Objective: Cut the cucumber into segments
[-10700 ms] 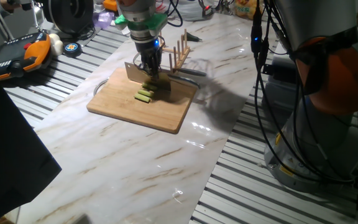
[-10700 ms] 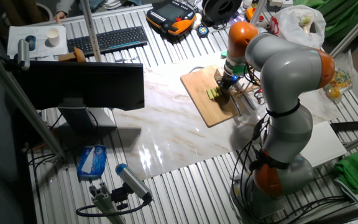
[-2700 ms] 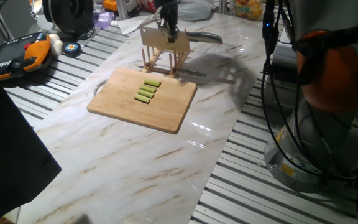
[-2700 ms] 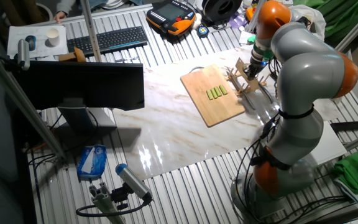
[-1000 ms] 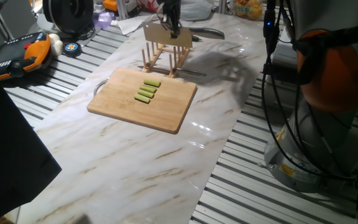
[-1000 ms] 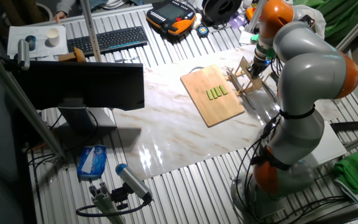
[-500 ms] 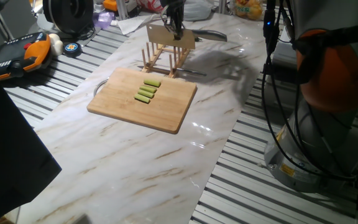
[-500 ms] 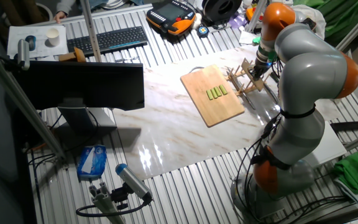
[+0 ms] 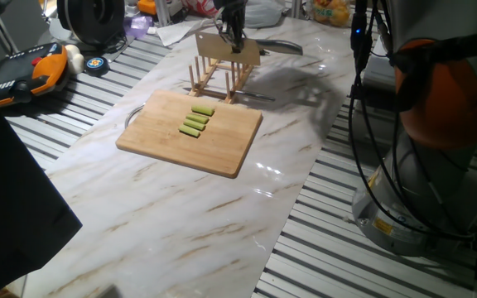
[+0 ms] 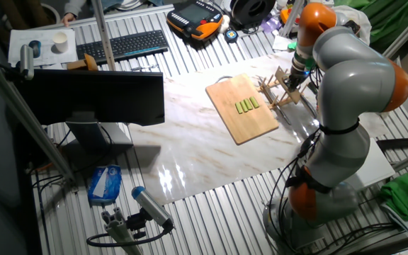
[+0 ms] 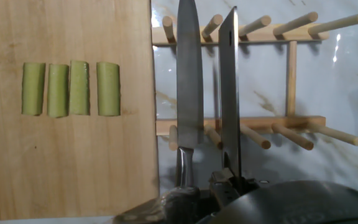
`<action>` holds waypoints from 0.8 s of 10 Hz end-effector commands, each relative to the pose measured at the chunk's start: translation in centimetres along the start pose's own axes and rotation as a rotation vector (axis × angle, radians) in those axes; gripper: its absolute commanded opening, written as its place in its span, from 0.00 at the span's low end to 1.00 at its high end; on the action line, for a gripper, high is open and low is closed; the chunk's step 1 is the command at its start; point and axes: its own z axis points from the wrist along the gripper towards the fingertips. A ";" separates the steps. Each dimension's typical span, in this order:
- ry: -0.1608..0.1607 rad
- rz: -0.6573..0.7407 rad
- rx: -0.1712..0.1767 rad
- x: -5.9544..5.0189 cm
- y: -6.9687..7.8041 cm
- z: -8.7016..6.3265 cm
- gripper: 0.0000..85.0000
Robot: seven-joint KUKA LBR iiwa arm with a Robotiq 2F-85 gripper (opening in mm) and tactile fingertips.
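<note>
Gripping a cleaver (image 11: 229, 99) by its blade, the hand (image 9: 233, 33) hangs over the wooden peg rack (image 11: 291, 118), blade edge-on between the pegs beside a second knife (image 11: 189, 81) already slotted there. The four segments (image 11: 71, 88) lie side by side on the cutting board (image 11: 67, 168) at nine o'clock from the rack, so cutting looks finished. I would keep the blade parallel to the pegs, lower it straight onto the tabletop (image 9: 180, 215) side of the rack, and let go only once it rests.

segments (image 11: 71, 89): in a row on the board (image 11: 67, 162), left of the fingers
rack (image 11: 253, 124): right under the fingers
</note>
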 end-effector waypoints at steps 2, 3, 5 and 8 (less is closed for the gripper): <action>0.007 0.004 0.000 0.0 0.2 -0.2 0.01; 0.011 0.002 0.009 0.0 0.2 -0.2 0.01; 0.017 0.005 0.025 -0.1 0.2 -0.3 0.01; 0.016 0.015 0.043 -0.2 0.3 -0.4 0.01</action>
